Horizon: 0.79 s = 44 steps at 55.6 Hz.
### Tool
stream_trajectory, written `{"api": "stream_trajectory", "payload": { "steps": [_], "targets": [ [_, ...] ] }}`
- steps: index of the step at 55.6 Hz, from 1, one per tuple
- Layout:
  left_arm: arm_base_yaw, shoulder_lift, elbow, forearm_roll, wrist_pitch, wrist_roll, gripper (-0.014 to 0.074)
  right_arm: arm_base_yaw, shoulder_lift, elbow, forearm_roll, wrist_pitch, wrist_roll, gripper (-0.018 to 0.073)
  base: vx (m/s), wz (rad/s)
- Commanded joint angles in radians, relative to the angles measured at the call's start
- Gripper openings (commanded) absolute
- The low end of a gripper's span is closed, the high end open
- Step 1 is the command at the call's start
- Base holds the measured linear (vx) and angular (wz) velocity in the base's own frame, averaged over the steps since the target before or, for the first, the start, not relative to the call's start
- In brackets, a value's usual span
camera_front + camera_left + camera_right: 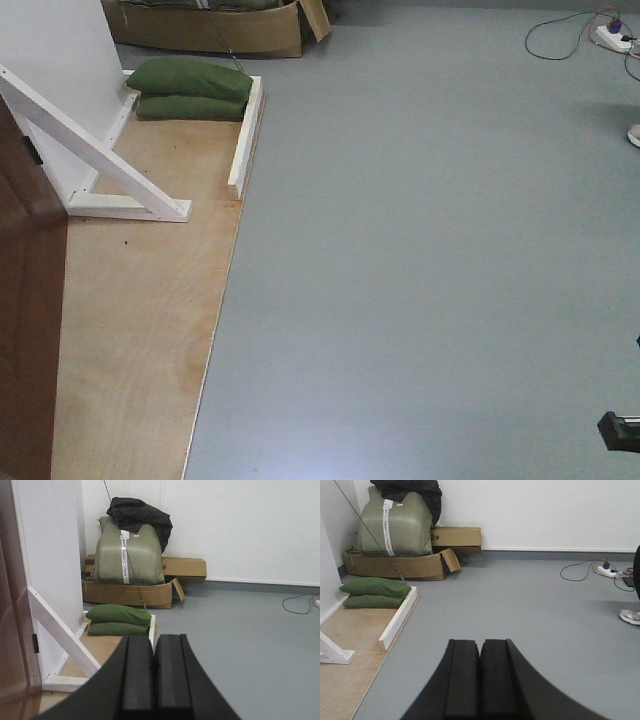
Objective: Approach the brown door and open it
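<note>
The brown door (25,300) stands at the far left of the front view, its edge toward me; it also shows at the left edge of the left wrist view (12,645). It sits in a white frame with a diagonal white brace (90,145) on a plywood base (140,320). No handle shows. My left gripper (153,642) is shut and empty, held low, right of the door. My right gripper (480,645) is shut and empty over the grey floor (530,610). A dark gripper part (620,432) shows at the front view's lower right.
Two green sandbags (192,88) lie on the plywood beside a white batten (245,135). A cardboard box (130,592) with a green sack (127,550) stands by the back wall. Cables and a power strip (607,571) lie at the right, near a shoe (630,616).
</note>
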Motion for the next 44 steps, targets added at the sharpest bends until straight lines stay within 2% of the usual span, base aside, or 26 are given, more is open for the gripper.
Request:
{"api": "stream_trajectory", "payload": {
  "steps": [1, 32, 44],
  "targets": [
    [-0.006, -0.013, -0.016, 0.001, -0.084, -0.003, -0.0006, 0.001, -0.015, 0.005, -0.003, -0.078, -0.005, 0.0, 0.0, 0.0],
    [-0.006, -0.013, -0.021, 0.001, -0.082, -0.003, -0.0006, 0.001, -0.015, 0.005, -0.003, -0.078, -0.005, 0.0, 0.0, 0.0],
    [-0.006, -0.013, -0.103, 0.0, -0.011, 0.004, -0.0006, 0.001, -0.015, 0.005, -0.003, -0.078, -0.005, 0.0, 0.0, 0.0]
  ]
}}
